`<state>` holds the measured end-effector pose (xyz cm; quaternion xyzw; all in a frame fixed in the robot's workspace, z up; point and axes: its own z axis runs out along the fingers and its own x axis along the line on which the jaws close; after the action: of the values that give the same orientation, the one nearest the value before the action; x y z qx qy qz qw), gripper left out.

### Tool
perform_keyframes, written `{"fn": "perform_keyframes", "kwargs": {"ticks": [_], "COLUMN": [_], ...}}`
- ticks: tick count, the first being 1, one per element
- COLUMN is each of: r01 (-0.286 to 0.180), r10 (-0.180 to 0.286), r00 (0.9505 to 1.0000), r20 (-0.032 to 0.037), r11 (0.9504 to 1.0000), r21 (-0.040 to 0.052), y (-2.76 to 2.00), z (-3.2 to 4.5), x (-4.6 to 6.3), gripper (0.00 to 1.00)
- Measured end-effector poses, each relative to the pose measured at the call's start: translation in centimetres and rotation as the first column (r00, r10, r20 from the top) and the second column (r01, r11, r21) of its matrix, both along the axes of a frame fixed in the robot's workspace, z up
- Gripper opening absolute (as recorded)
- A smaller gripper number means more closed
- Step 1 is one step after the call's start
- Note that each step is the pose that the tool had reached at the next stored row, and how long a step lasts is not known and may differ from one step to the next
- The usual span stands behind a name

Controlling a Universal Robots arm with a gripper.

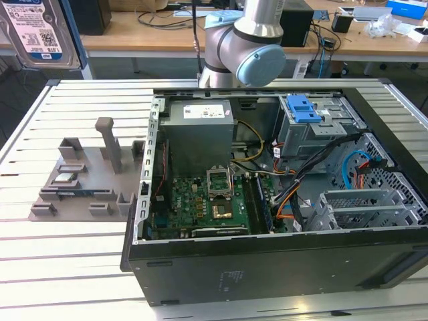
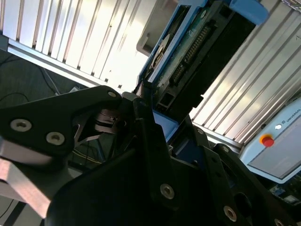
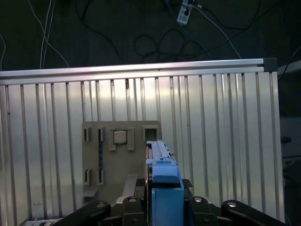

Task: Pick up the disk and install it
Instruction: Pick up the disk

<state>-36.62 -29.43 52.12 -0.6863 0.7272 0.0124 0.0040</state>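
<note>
Arm (image 1: 257,20): 1 unit, at the upper centre of the exterior view. A grey tubular segment stands upright above a grey joint (image 1: 231,47), whose pale blue end cap (image 1: 262,63) faces the camera.

Gripper (image 3: 163,182): in both wrist views it shows as a black linkage body with silver screws. The 2 fingers (image 2: 146,122) are clamped on the disk (image 3: 159,150), which stands on edge between them with a blue rail toward the first wrist camera.

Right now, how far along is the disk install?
Done: the disk is up, clear of the grey holder. In hand: the gripper is shut on it. Left: it is not yet in the case.
</note>
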Motion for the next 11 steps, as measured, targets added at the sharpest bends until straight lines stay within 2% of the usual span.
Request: {"fn": "perform_keyframes", "kwargs": {"ticks": [3,11], "r01": [0.0,0.0], "r10": [0.0,0.0], "r00": [1.0,1.0], "r20": [0.0,0.0], "r11": [1.0,1.0], "r21": [0.0,0.0], "y": [0.0,0.0], "z": [0.62,0.65], "x": [0.0,0.0], "gripper": [0.37,0.37]}}
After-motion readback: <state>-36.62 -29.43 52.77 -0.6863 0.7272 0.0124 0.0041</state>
